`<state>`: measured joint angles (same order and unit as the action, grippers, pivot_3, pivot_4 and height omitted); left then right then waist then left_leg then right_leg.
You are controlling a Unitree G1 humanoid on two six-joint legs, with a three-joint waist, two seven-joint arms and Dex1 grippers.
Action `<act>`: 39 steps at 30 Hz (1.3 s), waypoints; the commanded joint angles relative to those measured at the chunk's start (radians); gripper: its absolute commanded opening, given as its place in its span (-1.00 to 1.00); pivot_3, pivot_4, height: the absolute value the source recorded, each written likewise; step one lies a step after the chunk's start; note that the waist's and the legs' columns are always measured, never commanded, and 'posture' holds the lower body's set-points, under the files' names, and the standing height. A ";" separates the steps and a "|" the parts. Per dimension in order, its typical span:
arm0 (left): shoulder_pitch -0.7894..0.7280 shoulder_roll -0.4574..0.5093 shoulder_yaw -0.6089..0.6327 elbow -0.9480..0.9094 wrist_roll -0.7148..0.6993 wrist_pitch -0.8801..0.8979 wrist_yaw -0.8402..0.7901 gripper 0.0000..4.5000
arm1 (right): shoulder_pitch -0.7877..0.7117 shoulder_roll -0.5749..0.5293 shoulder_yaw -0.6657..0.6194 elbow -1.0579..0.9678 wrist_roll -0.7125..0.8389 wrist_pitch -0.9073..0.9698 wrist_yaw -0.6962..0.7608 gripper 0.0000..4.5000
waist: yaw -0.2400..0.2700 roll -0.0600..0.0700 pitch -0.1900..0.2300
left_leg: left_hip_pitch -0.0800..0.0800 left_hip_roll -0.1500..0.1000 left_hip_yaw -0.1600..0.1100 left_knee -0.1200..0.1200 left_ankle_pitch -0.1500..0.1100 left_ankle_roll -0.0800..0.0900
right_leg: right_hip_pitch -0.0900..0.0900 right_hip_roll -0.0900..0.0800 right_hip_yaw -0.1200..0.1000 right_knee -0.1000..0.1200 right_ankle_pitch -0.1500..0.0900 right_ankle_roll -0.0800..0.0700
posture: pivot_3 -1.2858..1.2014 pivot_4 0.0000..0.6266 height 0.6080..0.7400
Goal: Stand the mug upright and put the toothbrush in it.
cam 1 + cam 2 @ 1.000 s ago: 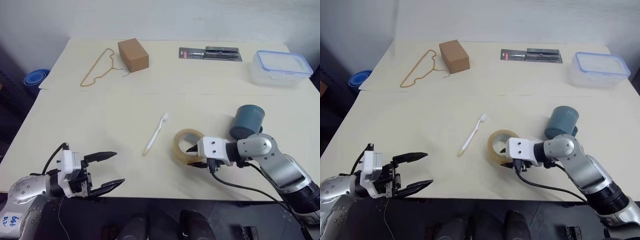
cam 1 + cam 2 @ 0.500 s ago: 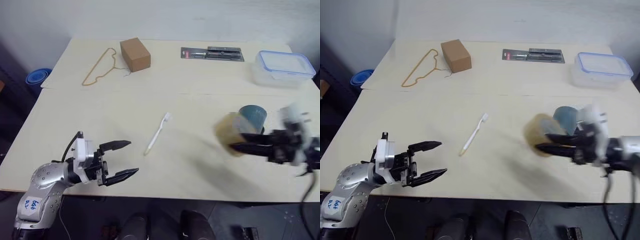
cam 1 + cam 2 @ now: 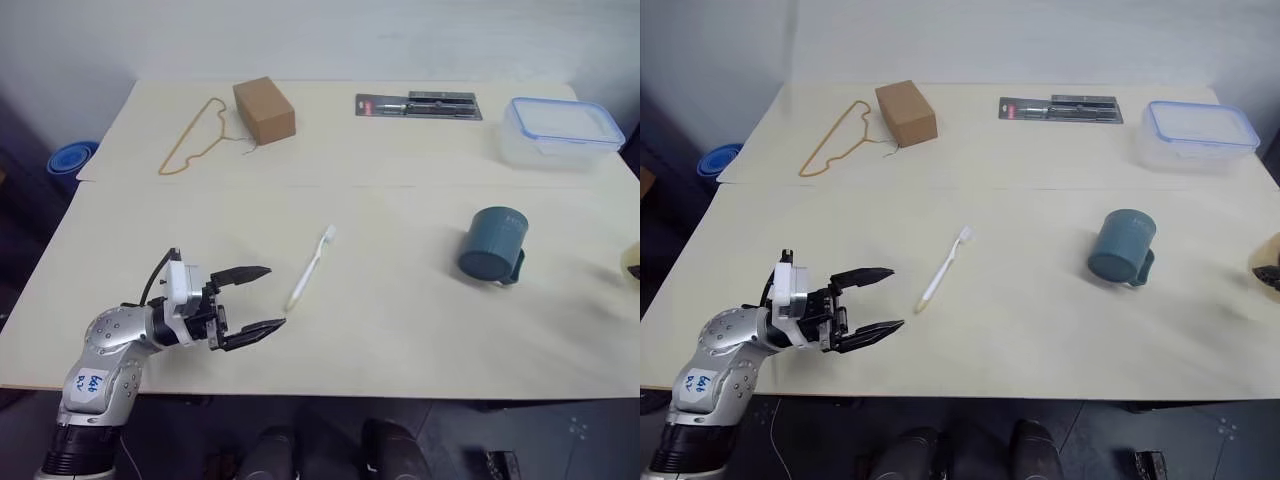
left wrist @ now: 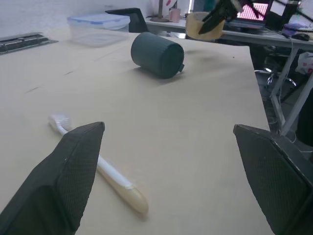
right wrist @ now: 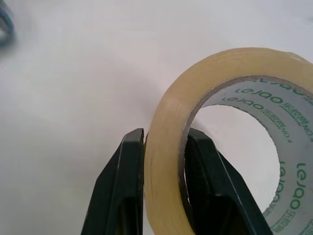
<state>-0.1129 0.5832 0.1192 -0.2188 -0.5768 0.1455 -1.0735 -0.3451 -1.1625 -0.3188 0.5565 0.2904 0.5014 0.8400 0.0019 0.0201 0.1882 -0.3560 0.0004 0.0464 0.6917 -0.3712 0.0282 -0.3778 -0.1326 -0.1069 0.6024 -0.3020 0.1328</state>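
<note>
The dark teal mug point(image 3: 492, 245) lies on its side at the right of the table, handle toward the near right. The white toothbrush point(image 3: 312, 268) lies flat near the table's middle, bristled head at the far end. My left gripper point(image 3: 272, 297) stands open and level just left of the toothbrush's handle end, with nothing between its fingers; its wrist view shows the toothbrush point(image 4: 110, 176) and the mug point(image 4: 156, 54) ahead. My right gripper point(image 5: 165, 134) is shut on the wall of a yellowish tape roll point(image 5: 230, 147), at the table's far right edge point(image 3: 1268, 272).
Along the far side stand a brown box point(image 3: 264, 109), a wire hanger point(image 3: 195, 135), a packaged tool point(image 3: 418, 105) and a lidded plastic container point(image 3: 556, 130). Blue bowls point(image 3: 70, 157) sit on the floor at the left.
My right gripper has lifted the tape roll from beside the mug and swung it out to the right edge. My left gripper has advanced toward the toothbrush's handle, still open.
</note>
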 commanded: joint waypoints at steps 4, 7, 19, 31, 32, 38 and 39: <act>-0.026 0.003 -0.008 -0.012 -0.004 -0.010 -0.014 1.00 | -0.106 0.023 0.028 0.225 -0.039 -0.189 0.092 -0.09 | -0.003 0.003 0.000 | 0.000 0.001 0.000 -0.001 0.000 -0.001 | 0.000 0.000 -0.001 0.000 0.000 0.000 | 0.03 -0.52 1.00; -0.032 0.007 -0.008 -0.002 0.006 -0.010 -0.012 1.00 | -0.082 0.008 0.004 0.258 -0.044 -0.248 0.105 0.34 | 0.003 0.002 0.000 | -0.001 0.000 0.000 0.000 0.000 0.000 | 0.001 -0.001 -0.001 0.000 0.000 0.000 | 0.03 -0.52 1.00; 0.071 0.077 0.125 0.083 0.032 -0.053 -0.011 1.00 | 0.454 0.227 -0.396 -0.435 0.298 -0.457 0.338 0.98 | 0.008 -0.003 0.000 | 0.002 0.002 -0.001 -0.002 0.000 -0.001 | 0.003 0.001 0.000 -0.002 0.000 0.000 | 0.03 -0.52 1.00; 0.111 0.085 0.147 0.056 0.027 -0.051 0.014 1.00 | 0.620 0.452 -0.347 -0.695 0.279 -0.425 0.160 0.98 | 0.018 -0.002 0.000 | 0.002 0.000 -0.004 -0.002 -0.001 -0.001 | 0.003 -0.001 0.001 -0.001 0.000 0.001 | 0.03 -0.52 1.00; 0.109 0.084 0.146 0.052 0.027 -0.051 0.018 1.00 | 0.606 0.441 -0.344 -0.690 0.277 -0.401 0.140 0.98 | 0.015 -0.002 0.000 | 0.003 0.000 -0.003 -0.002 0.000 -0.001 | 0.003 -0.001 0.002 -0.001 0.000 0.001 | 0.03 -0.52 1.00; 0.073 0.063 0.113 -0.009 0.007 -0.011 0.049 1.00 | 0.378 0.249 -0.248 -0.563 0.334 0.150 -0.052 0.98 | 0.012 -0.002 0.000 | 0.003 0.001 -0.002 -0.001 0.000 -0.001 | 0.002 -0.002 0.002 0.001 0.000 0.000 | 0.03 -0.52 1.00; 0.072 0.060 0.108 -0.021 0.002 -0.004 0.048 1.00 | 0.335 0.214 -0.209 -0.539 0.322 0.235 -0.072 0.98 | 0.012 -0.002 0.000 | 0.003 0.001 -0.002 -0.001 0.000 -0.001 | 0.002 -0.002 0.002 0.001 0.000 0.000 | 0.03 -0.52 1.00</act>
<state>-0.0374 0.6436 0.2231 -0.1955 -0.5507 0.1342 -1.0279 0.0135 -0.9131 -0.5557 -0.0037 0.5998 0.6026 0.8072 0.0136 0.0179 0.1881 -0.3532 0.0014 0.0438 0.6902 -0.3715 0.0273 -0.3762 -0.1340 -0.1054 0.6037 -0.3021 0.1323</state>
